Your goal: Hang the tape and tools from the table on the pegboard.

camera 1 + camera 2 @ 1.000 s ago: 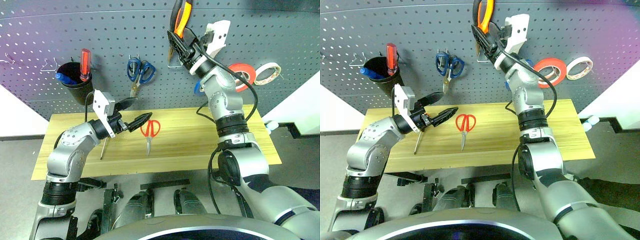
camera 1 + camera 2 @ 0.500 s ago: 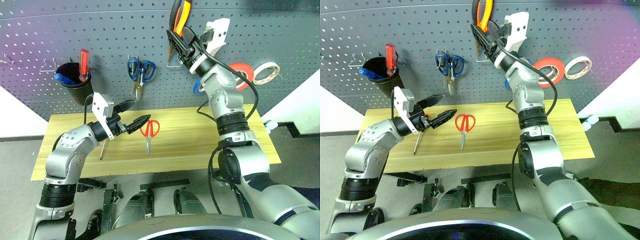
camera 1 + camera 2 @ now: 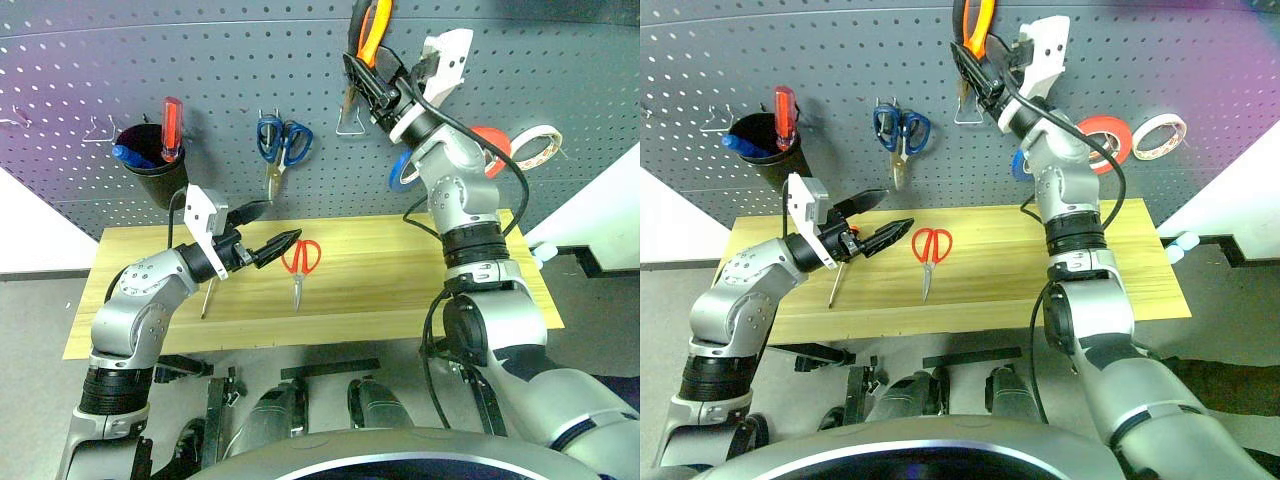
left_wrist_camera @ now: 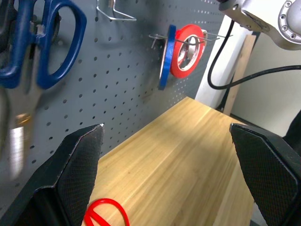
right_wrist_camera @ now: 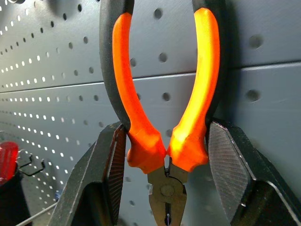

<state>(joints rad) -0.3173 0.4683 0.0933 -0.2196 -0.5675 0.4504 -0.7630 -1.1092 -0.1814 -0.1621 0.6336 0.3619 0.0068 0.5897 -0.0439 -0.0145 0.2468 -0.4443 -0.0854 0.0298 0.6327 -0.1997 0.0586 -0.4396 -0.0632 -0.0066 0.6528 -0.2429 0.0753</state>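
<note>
My right gripper (image 5: 167, 136) is raised against the pegboard (image 3: 220, 60) and is shut on the pliers (image 5: 127, 94). It grips them near the joint, and the orange-and-black handles (image 3: 372, 22) point upward. The orange-red tape (image 4: 188, 49) hangs on a hook, partly behind my right arm. My left gripper (image 3: 283, 220) hovers open and empty over the table (image 3: 390, 295). The red-handled scissors (image 3: 300, 258) lie just to its right. The slim screwdriver (image 3: 207, 297) lies under my left forearm, partly hidden.
A blue roll (image 3: 400, 172) hangs beside the tape and a beige roll (image 3: 535, 147) farther right. Blue-handled scissors (image 3: 282, 140) hang mid-board. A black cup (image 3: 150, 170) at the left holds a thick red screwdriver. A silver wire hook (image 3: 348, 125) sits below the pliers.
</note>
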